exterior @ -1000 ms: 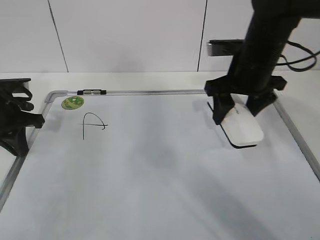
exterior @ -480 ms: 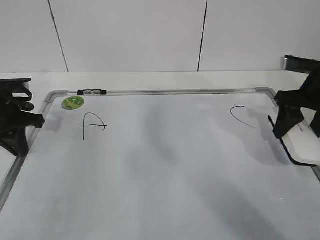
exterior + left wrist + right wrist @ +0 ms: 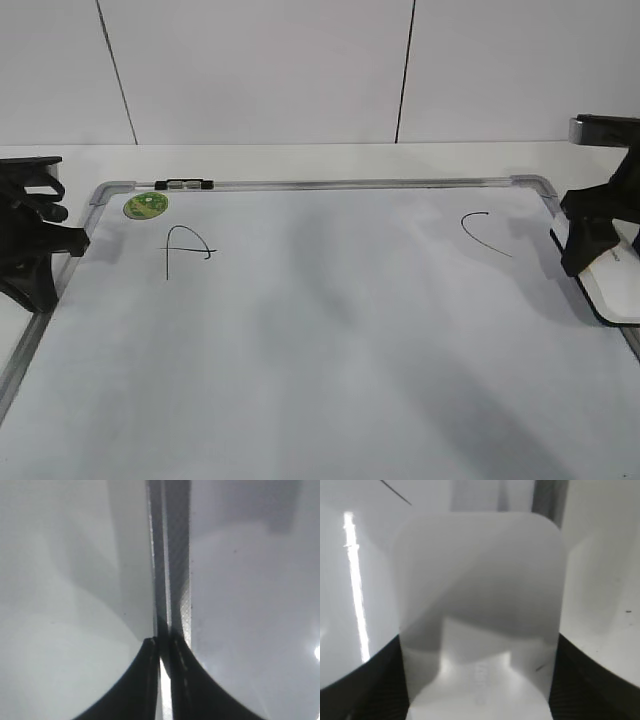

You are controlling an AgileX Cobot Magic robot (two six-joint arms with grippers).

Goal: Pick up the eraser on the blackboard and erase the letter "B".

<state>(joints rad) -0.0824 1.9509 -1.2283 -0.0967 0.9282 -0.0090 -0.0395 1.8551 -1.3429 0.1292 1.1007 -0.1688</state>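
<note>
The blackboard [image 3: 330, 340] is a white board with a silver frame, lying flat. A black "A" [image 3: 186, 250] is at its left and a curved "C" [image 3: 485, 232] at its right. No letter "B" shows between them. My right gripper [image 3: 603, 258] is shut on the white eraser [image 3: 617, 287] at the board's right edge, right of the "C". In the right wrist view the eraser [image 3: 480, 595] fills the space between the jaws [image 3: 480, 685]. My left gripper [image 3: 35, 262] is shut and empty at the board's left frame, which also shows in the left wrist view [image 3: 175, 555] beyond the jaws [image 3: 163, 647].
A small green round sticker [image 3: 146, 206] sits at the board's top left corner. A black clip [image 3: 185, 184] is on the top frame. White table and a white panelled wall lie behind the board.
My right gripper has carried the eraser from the board's right-middle area to the right edge, uncovering the "C". The left gripper has not moved.
</note>
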